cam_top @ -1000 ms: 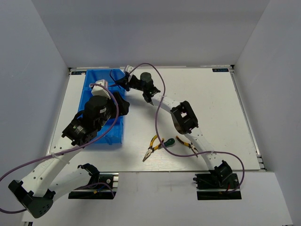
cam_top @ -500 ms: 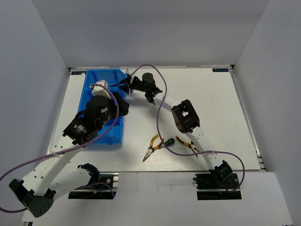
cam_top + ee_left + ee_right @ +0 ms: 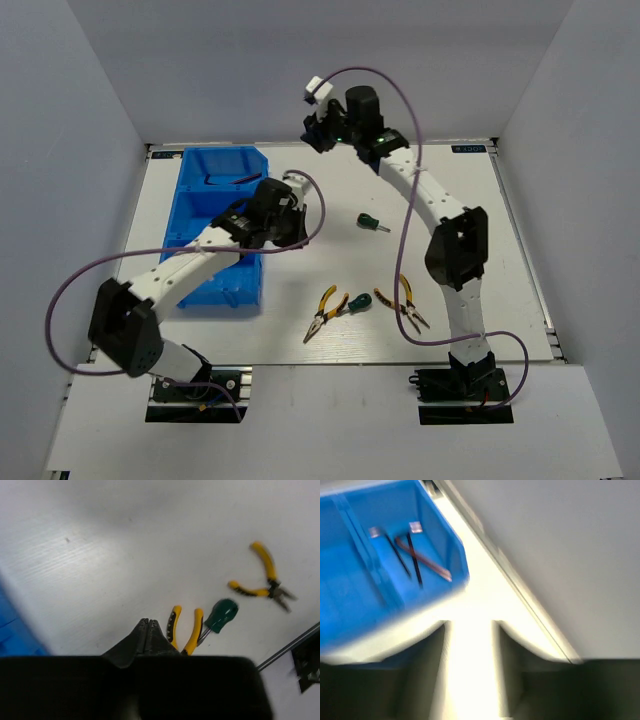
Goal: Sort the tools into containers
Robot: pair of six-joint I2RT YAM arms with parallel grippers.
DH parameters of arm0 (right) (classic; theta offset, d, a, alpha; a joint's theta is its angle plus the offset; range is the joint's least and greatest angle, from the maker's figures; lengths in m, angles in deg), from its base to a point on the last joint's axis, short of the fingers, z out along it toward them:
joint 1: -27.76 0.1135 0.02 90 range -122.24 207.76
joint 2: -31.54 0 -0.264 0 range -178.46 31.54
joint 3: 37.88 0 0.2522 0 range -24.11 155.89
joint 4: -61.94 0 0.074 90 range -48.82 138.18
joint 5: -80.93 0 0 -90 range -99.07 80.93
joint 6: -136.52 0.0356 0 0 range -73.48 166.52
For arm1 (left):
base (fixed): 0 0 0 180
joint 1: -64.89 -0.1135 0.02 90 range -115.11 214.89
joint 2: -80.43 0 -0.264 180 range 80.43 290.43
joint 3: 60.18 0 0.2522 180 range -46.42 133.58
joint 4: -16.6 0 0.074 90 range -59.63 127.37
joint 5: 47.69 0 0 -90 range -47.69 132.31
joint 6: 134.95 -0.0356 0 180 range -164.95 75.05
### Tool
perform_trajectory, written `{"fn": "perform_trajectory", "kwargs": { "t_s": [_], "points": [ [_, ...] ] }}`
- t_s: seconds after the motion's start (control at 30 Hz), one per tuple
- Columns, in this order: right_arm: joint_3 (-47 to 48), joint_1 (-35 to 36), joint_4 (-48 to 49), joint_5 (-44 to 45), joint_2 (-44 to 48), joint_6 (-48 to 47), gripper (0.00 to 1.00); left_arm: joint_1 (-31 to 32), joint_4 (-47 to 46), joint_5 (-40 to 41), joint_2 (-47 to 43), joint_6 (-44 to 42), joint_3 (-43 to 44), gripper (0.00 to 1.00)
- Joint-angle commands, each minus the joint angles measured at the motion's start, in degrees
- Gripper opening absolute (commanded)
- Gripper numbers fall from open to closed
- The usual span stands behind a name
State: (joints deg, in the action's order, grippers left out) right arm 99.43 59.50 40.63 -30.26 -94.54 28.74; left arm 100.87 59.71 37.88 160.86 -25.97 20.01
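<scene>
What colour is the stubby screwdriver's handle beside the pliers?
Green; stubby screwdriver shows best in left wrist view.

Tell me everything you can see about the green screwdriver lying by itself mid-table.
The screwdriver is stubby: a rounded dark green handle and a short shaft, its tip too small to make out. It lies flat on the white table, right of the blue bins, alone. Only the table touches it.

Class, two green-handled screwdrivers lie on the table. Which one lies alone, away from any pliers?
The far screwdriver, the one higher in the top view, with nothing close to it. The near screwdriver lies right beside pliers.
</scene>
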Motion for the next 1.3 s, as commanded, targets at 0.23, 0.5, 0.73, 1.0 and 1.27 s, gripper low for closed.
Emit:
{"fn": "perform_trajectory", "kwargs": {
  "t_s": [0.23, 0.5, 0.73, 1.0, 1.27],
  "points": [
    [-9.81, -9.76, -50.00, 3.18, 6.73, -9.46, 0.82, 3.12, -1.83, -13.32, 10.45, -5.97, -2.01, 0.77],
    [-15.18, -10.92, -50.02, 2.03, 8.84, -12.81, 0.76, 6.02, -4.64, -12.71, 13.44, -5.97, -4.38, 0.66],
    [-13.86, -12.93, -48.44, 1.77, 9.28, -10.35, 0.76, 10.67, -4.83, -6.75, 18.36, -2.55, -3.77, 0.55],
    [-14.56, -14.52, -48.35, -1.48, 10.59, -7.36, 0.76, 15.07, -0.17, 3.80, 23.37, -0.88, -0.78, 0.42],
    [-15.70, -16.28, -47.21, -4.56, 12.44, -5.34, 0.76, 18.86, 7.04, 14.88, 27.77, 2.02, 2.64, 0.18]
  ]
}}
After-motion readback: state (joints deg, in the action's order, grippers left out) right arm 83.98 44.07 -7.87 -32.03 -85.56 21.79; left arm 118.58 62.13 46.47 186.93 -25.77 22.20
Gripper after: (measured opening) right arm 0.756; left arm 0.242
